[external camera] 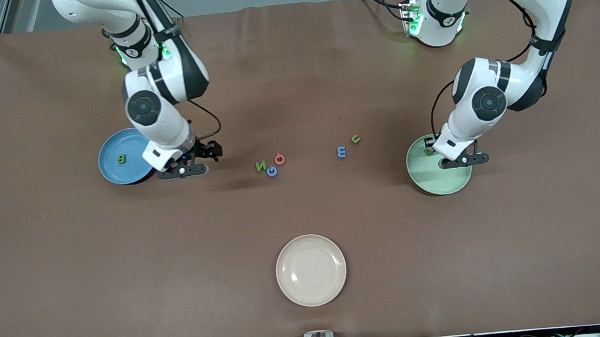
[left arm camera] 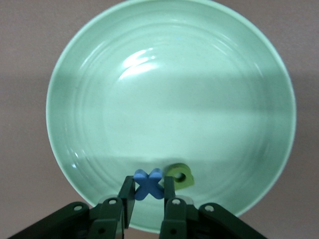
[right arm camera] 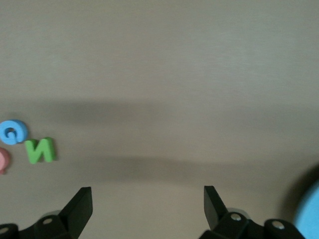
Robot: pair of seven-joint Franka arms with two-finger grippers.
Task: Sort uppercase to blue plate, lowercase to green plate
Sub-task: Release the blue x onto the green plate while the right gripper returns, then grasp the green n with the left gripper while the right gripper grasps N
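the only readable signs i get are the foam letters themselves. a green b [external camera: 121, 159] lies on the blue plate [external camera: 113, 176]. toward the left arm's end from that plate sit a green n [external camera: 260, 166], a blue g [external camera: 272, 171] and a pink-red q [external camera: 279, 159], clustered. no labels or brands legible.

Cream plate [external camera: 311, 270] on brown table [external camera: 69, 264]

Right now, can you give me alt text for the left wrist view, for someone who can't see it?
The left gripper is shut on a small blue cross-shaped letter over the green plate. A green letter lies in the plate right beside it, near the rim; brown table surrounds the plate.
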